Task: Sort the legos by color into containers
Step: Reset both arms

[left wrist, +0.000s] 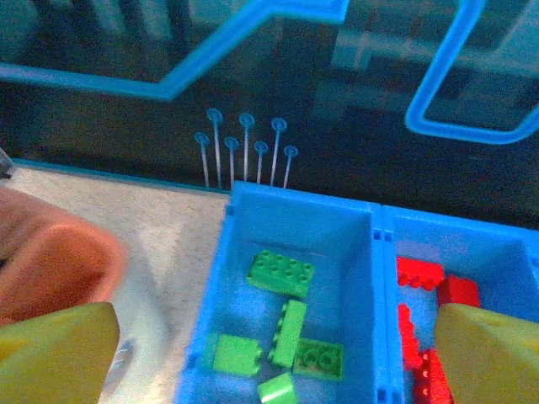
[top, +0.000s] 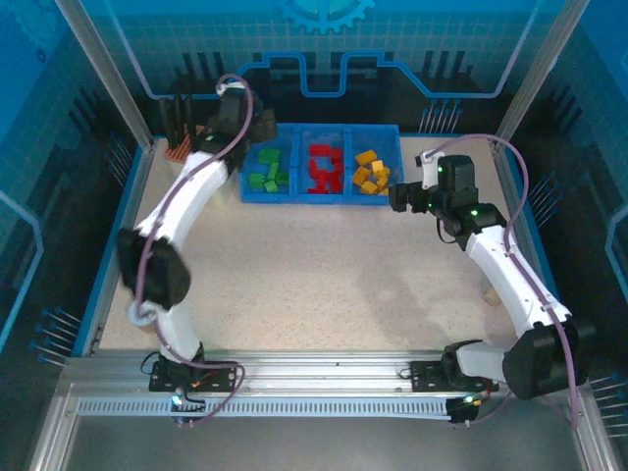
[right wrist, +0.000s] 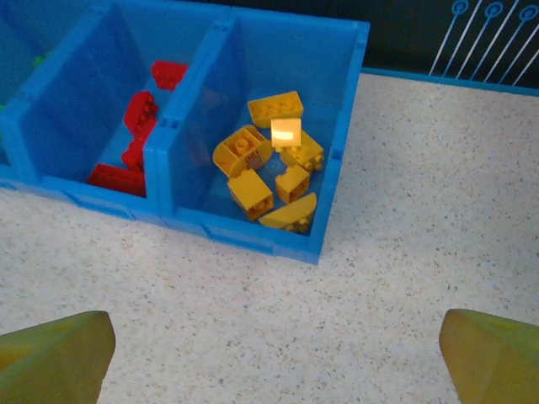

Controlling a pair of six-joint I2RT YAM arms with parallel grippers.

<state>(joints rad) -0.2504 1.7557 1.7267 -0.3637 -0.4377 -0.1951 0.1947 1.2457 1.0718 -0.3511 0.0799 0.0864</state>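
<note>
Legos (right wrist: 251,192) look colour-matched in the blue tray (right wrist: 244,231), so raise the left claw (left wrist: 269,370) and right claw (right wrist: 269,362), both spread empty, straight clear of its walls.

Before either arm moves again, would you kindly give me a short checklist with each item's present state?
1. Green bricks alone in left compartment: ok.
2. Red bricks alone in middle compartment: ok.
3. Orange-yellow bricks alone in right compartment: ok.
4. Left gripper open, empty: ok.
5. Right gripper open, empty: ok.
6. No brick left on table: cannot tell; a small pale thing lies beside the right arm.
</note>
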